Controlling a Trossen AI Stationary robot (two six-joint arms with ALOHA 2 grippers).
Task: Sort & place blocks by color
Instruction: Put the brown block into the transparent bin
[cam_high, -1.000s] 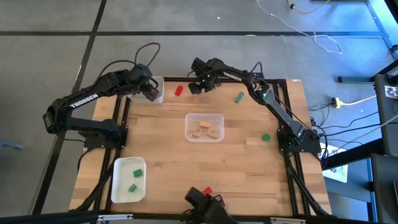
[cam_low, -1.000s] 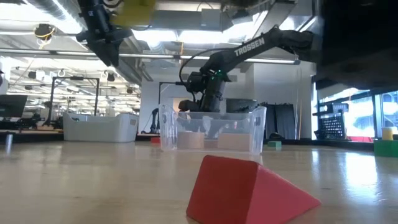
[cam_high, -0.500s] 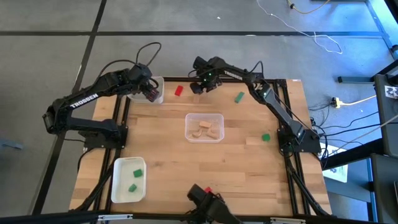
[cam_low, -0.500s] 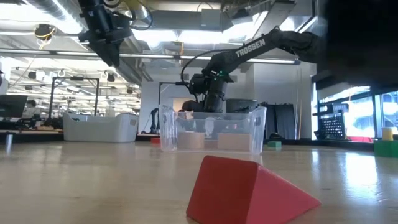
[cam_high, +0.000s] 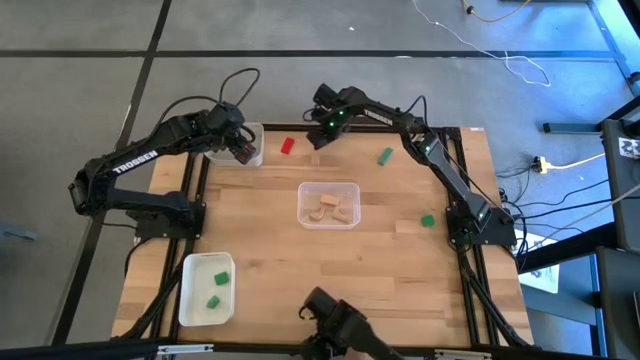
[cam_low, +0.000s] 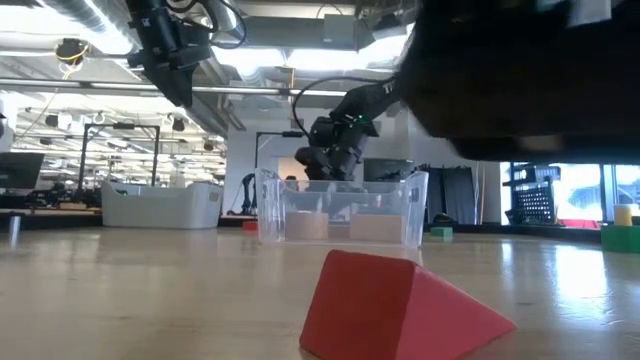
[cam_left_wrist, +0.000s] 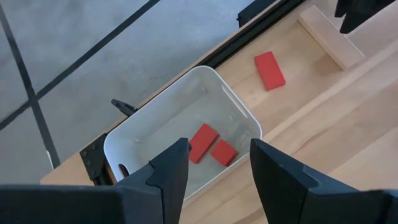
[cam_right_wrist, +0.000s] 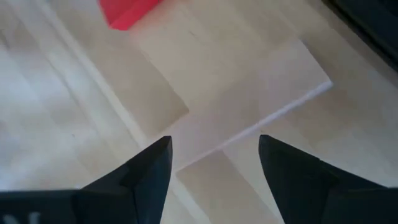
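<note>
Right claw (cam_right_wrist: 214, 165) rose slightly; light-wood block (cam_right_wrist: 249, 106) below, untouched.

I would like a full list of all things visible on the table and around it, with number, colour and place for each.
Red blocks: four seen; two in the white tray at the far-left corner, one loose beside that tray, one wedge at the near edge.
Green blocks: four; two in the near-left white tray, two loose on the right side.
Light-wood blocks: about four; three in the clear tray at the centre, one loose under the right gripper.
Trays: two white, one clear.
Table: one, light wood.
Left gripper: open, above the far-left tray.
Right gripper: open, above the far edge, near the loose red block.
</note>
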